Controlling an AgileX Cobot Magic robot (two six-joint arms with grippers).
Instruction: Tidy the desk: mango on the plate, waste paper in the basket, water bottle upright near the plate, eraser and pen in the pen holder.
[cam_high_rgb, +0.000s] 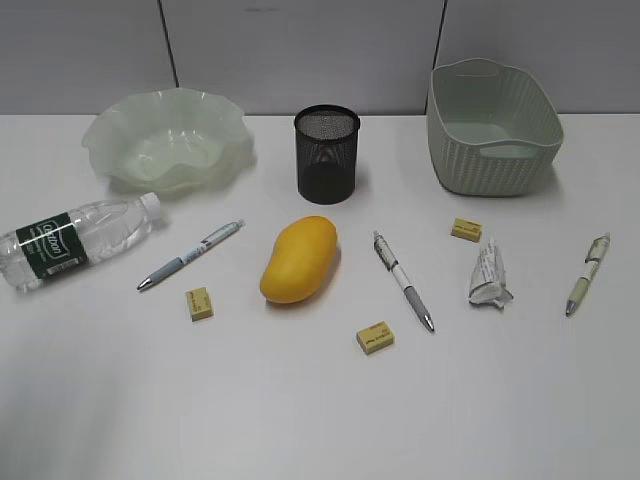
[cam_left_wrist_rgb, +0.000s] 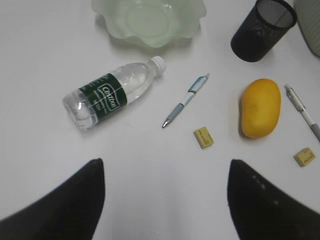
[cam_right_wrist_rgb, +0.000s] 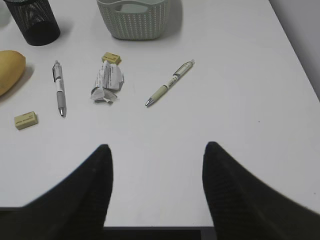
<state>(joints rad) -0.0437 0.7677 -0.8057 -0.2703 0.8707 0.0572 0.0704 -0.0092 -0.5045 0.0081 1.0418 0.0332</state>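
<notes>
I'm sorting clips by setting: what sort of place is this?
Probably an office desk staged for a tidying test: a plain white desk, grey partition panels behind it, and stationery such as pens and a mesh pen holder.

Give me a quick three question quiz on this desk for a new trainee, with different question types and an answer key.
1. True or false: the water bottle stands upright.
2. How many erasers lie on the desk?
3. Which is nearest the waste paper? A the plate B the basket C the pen holder

Key: 1 false, it lies on its side. 2 three. 3 B.
</notes>
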